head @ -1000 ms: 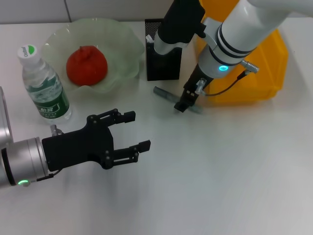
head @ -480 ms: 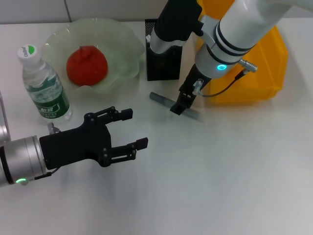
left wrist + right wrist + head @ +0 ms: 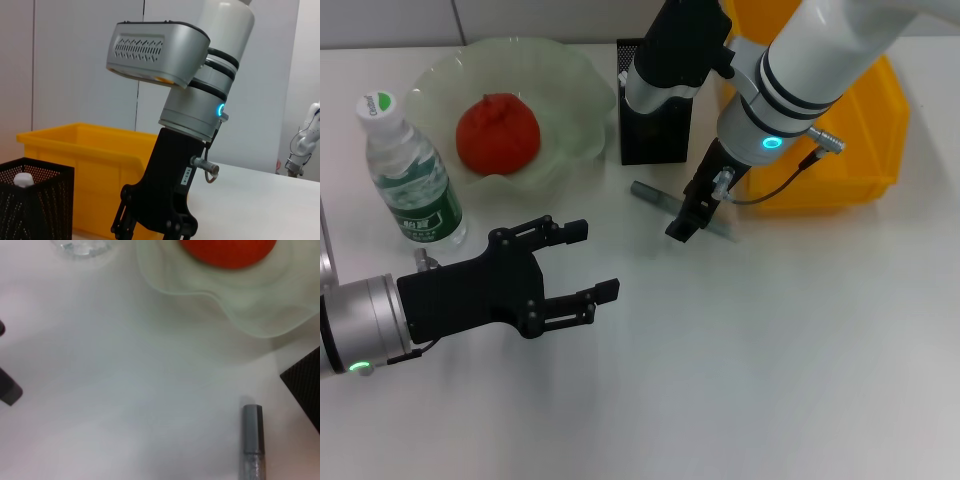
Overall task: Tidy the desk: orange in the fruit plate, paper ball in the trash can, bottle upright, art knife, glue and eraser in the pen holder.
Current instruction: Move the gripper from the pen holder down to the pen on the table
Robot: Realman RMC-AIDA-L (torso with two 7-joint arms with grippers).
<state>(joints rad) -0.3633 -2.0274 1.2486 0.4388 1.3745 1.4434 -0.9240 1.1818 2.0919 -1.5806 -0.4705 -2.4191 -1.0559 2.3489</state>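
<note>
The orange (image 3: 497, 132) lies in the fruit plate (image 3: 572, 140). The bottle (image 3: 410, 175) stands upright left of the plate. A grey art knife (image 3: 655, 195) lies flat on the table in front of the pen holder (image 3: 653, 115), and the right wrist view shows its end (image 3: 253, 440). My right gripper (image 3: 684, 220) hangs low over the knife's middle, hiding part of it. Nearer the front, my left gripper (image 3: 588, 262) is open and holds nothing. A white cap (image 3: 22, 179) shows inside the pen holder (image 3: 35, 200). The paper ball and eraser are out of view.
The yellow trash can (image 3: 845, 150) stands right of the pen holder, behind my right arm. The plate's rim (image 3: 240, 315) and the pen holder's corner (image 3: 305, 385) border the bare patch of table around the knife.
My right gripper has shifted slightly left and toward the front over the knife. My left gripper has drifted a little left. The knife lies where it was.
</note>
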